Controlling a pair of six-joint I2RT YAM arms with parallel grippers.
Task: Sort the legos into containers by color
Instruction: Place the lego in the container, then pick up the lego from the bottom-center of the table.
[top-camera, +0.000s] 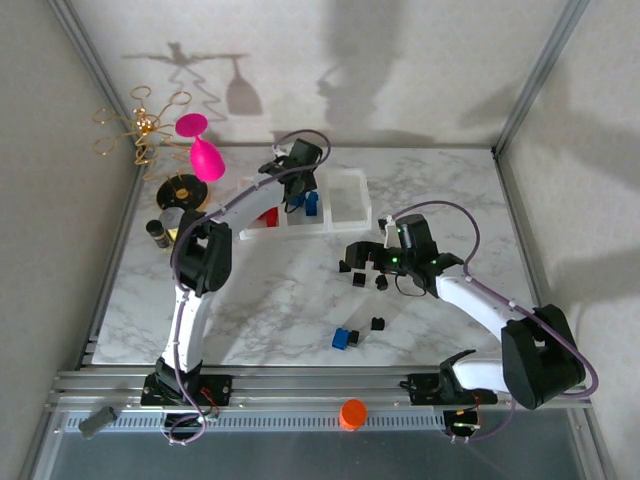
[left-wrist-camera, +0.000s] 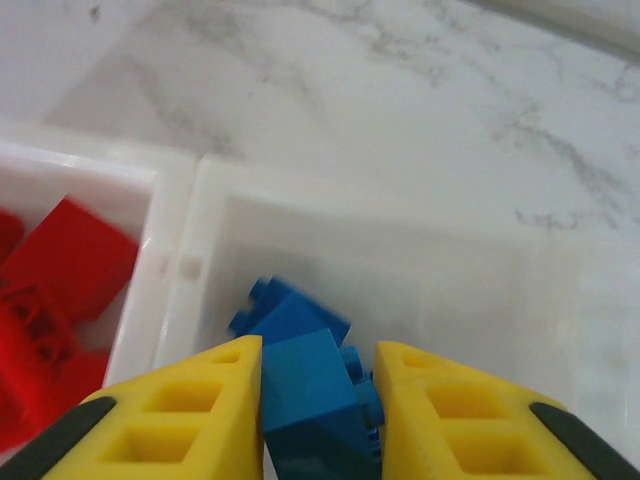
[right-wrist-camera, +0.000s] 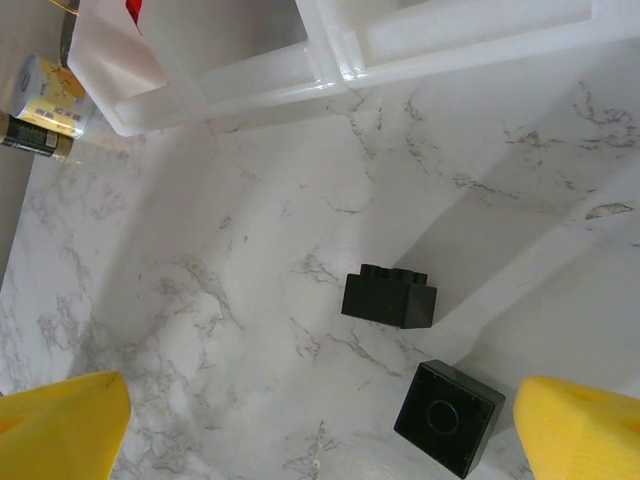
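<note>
Marble counter (top-camera: 270, 300). Left hand (left-wrist-camera: 318, 347) pinches a blue lego (left-wrist-camera: 300, 400), middle bin (left-wrist-camera: 450, 270) straight below. Right hand (right-wrist-camera: 320, 425) gapes over black legos (right-wrist-camera: 389, 297).

Bright light; hard shadows on back wall (top-camera: 420, 70); wrist close-ups soft.

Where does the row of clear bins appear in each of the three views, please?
Top external: bins at the far centre of the table.
Left wrist: bins across the lower frame.
Right wrist: bins along the top edge.
Shared landmark: red legos in the end bin.
</note>
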